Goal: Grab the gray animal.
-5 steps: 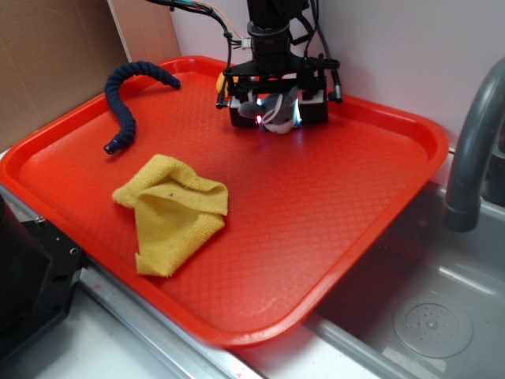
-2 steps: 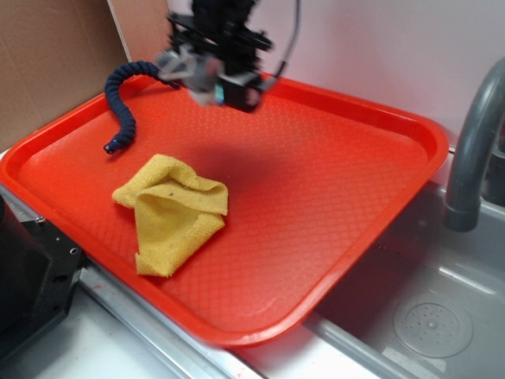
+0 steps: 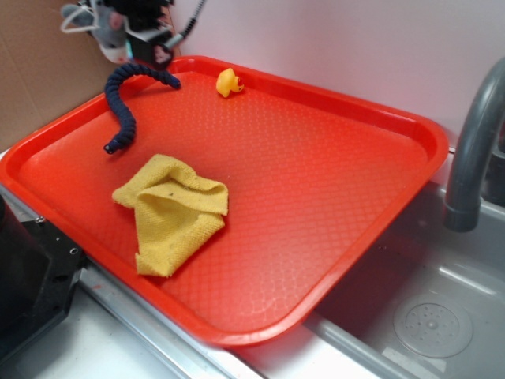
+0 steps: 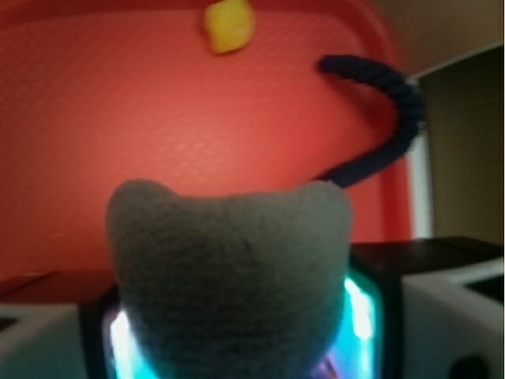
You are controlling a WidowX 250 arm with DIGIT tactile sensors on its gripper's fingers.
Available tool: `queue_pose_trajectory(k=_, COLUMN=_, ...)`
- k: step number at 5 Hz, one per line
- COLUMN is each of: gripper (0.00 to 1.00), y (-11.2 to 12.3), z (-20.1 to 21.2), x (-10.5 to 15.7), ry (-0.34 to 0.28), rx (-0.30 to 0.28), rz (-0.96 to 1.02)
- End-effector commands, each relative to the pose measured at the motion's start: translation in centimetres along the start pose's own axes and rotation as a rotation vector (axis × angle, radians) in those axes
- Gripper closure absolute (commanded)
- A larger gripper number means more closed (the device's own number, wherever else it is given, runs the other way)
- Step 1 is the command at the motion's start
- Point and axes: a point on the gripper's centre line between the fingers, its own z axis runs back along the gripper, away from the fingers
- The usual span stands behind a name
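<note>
The gray animal point(image 3: 93, 17) hangs in the air past the tray's far left corner, its thin white loop sticking out to the left. My gripper point(image 3: 118, 31) is shut on it. In the wrist view the gray animal point(image 4: 229, 276) fills the lower middle, pinched between the lit pads of my gripper point(image 4: 237, 332), well above the red tray point(image 4: 118, 118).
A dark blue braided rope point(image 3: 126, 99) curls at the tray's far left. A small yellow duck point(image 3: 228, 82) sits near the far rim and a yellow cloth point(image 3: 175, 209) lies front left. A gray faucet point(image 3: 473, 150) and sink stand to the right of the red tray point(image 3: 331, 197).
My gripper lifted the gray animal off the tray's far side and carried it up and left beyond the tray's corner. The duck it was covering now shows.
</note>
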Motion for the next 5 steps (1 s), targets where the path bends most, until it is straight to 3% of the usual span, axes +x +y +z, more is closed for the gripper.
queue_pose_trajectory(k=1, gripper=1.00, y=-2.5, z=4.3, x=6.0, ry=-0.055, rx=-0.018, rz=-0.109)
queue_pose_trajectory(k=2, gripper=1.00, y=-2.6, z=3.0, x=5.6, ry=-0.031, rx=0.019, rz=-0.114)
queue_pose_trajectory(k=5, gripper=1.00, y=-2.9, z=1.5, x=4.7, ry=-0.010, rx=-0.009, rz=-0.075)
